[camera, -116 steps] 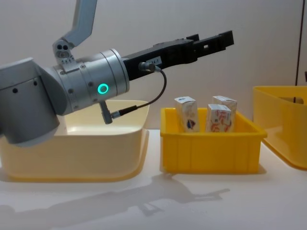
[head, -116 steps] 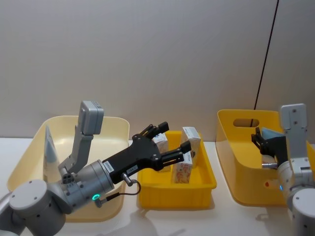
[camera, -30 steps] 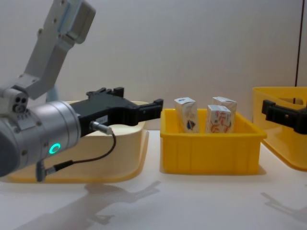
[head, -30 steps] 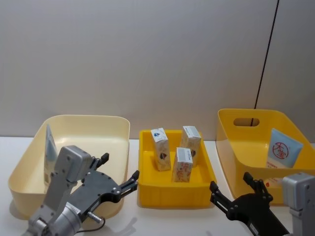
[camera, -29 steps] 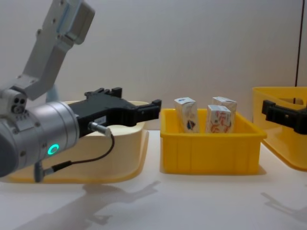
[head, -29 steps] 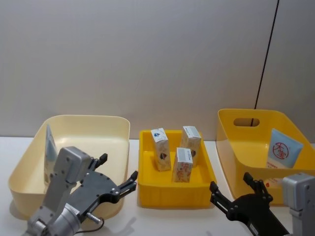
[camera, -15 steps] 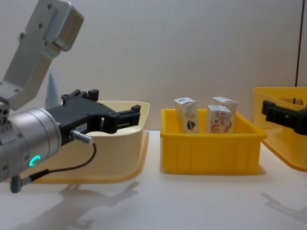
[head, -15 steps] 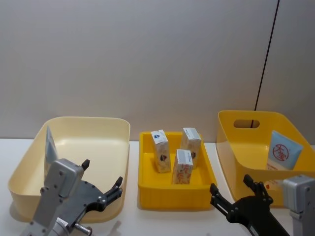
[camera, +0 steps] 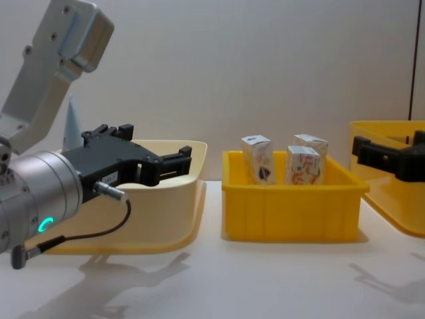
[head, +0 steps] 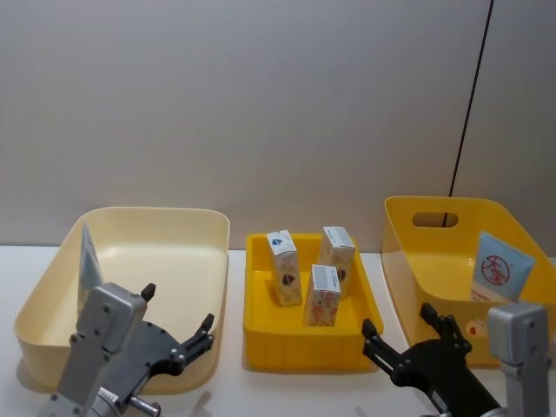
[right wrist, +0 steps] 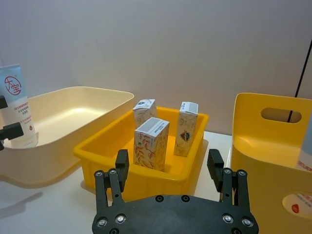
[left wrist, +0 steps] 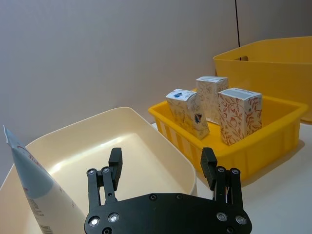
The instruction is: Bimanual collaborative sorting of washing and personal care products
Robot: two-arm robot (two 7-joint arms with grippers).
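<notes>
Left gripper (head: 178, 308) has pulled back from over the tray (head: 304, 352). It now hangs low to the tray's left, at the near wall of the cream bin (head: 174, 217), fingers spread wide, nothing held. Right gripper (head: 398, 321) has come out of the yellow bin (head: 408, 261) and edged slightly toward the tray. It sits off the tray's near right corner, fingers likewise spread, empty. My reading: both arms are between picks, each with a drop-off likely just finished. Three cartons (head: 284, 267) stand upright inside the tray, unmoved; white with red and blue print, two toward the back, one nearer. One tube (head: 87, 261) stands tilted in the cream bin, well left of the tray. Second tube (head: 497, 265) leans on the yellow bin's near wall, right of the tray. Both are pale blue with a round red logo. Cannot tell whether the cartons are still to be moved.
</notes>
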